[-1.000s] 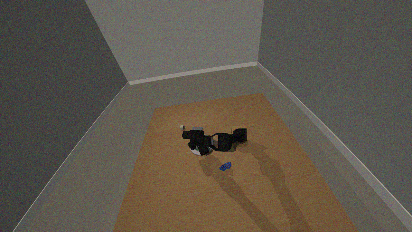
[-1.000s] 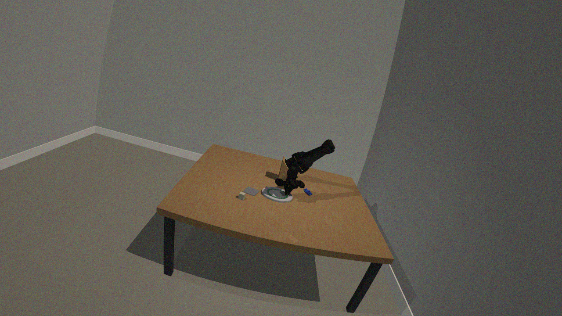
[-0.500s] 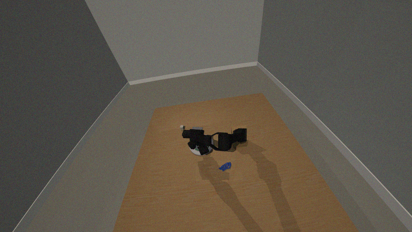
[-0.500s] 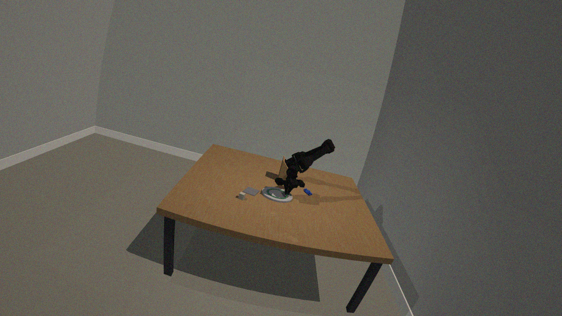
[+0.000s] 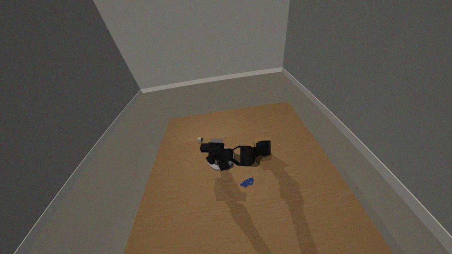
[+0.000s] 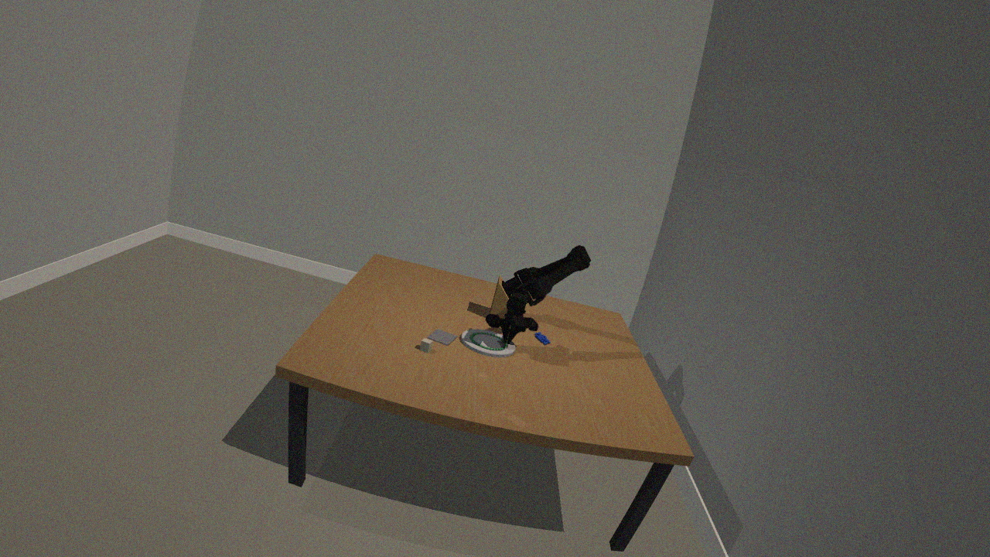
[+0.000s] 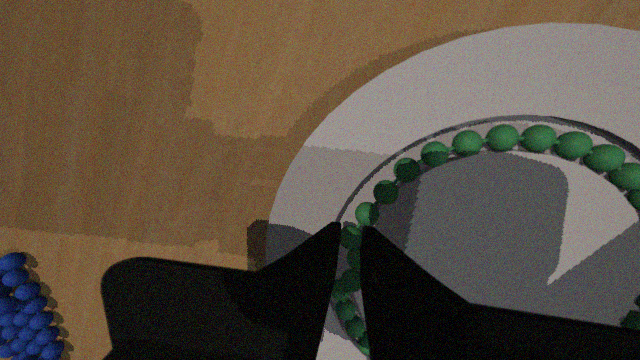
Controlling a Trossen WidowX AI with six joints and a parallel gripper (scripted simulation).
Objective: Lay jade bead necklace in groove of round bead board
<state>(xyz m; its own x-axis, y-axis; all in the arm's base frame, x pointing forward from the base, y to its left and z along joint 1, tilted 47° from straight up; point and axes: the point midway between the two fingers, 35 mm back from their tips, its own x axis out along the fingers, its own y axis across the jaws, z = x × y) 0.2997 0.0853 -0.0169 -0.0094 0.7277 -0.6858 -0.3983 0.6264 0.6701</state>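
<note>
The round bead board (image 5: 218, 168) (image 6: 495, 353) (image 7: 550, 65) is pale grey and lies flat on the table. The jade bead necklace (image 7: 539, 138) is green and lies in a loop along the board's circular groove in the wrist view; its right and lower parts are partly out of frame or hidden. My black gripper (image 6: 507, 344) (image 7: 353, 227) is low over the groove, at the left side of the loop in the wrist view. Its fingers are nearly together, with a short run of jade beads between them. The arm covers much of the board in the top view.
A bunched blue bead necklace (image 5: 247, 182) (image 6: 541, 338) (image 7: 25, 320) lies beside the board. A grey flat tile (image 5: 216, 140) (image 6: 442, 337) and a small pale cube (image 5: 199, 139) (image 6: 426, 344) lie on its other side. A tan upright panel (image 6: 498, 299) stands behind the board, near the arm.
</note>
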